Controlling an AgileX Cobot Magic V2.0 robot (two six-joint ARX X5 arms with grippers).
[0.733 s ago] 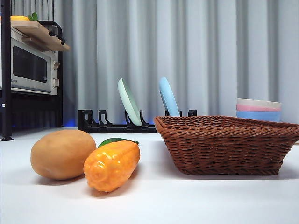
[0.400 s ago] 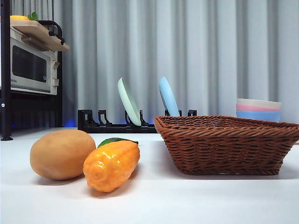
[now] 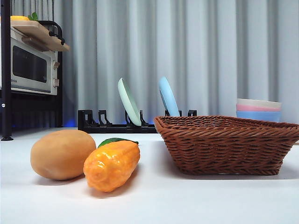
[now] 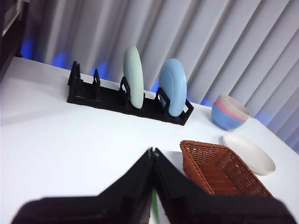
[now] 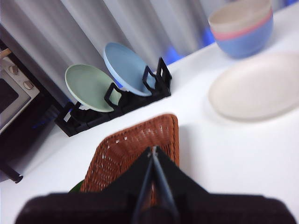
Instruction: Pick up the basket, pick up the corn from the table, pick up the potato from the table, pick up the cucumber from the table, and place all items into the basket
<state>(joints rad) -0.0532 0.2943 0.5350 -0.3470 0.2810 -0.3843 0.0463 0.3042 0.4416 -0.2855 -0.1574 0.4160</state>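
Note:
The brown wicker basket (image 3: 229, 144) stands on the white table (image 3: 154, 205) at the right, with nothing showing inside it. The tan potato (image 3: 60, 154) lies at the left, and the orange corn (image 3: 112, 164) leans against its right side. Only the green tip of the cucumber (image 3: 114, 140) shows behind the corn. No arm is in the front view. My left gripper (image 4: 153, 151) is shut and empty, high above the table, with the basket (image 4: 219, 170) beyond it. My right gripper (image 5: 153, 149) is shut and empty high above the table, short of the basket (image 5: 126, 158).
A black dish rack (image 3: 117, 123) with a green plate (image 3: 128, 101) and a blue plate (image 3: 168, 97) stands at the back. Stacked pastel bowls (image 3: 258, 109) sit behind the basket, with a white plate (image 5: 254, 86) beside them. A microwave (image 3: 30, 67) on a shelf is at the far left.

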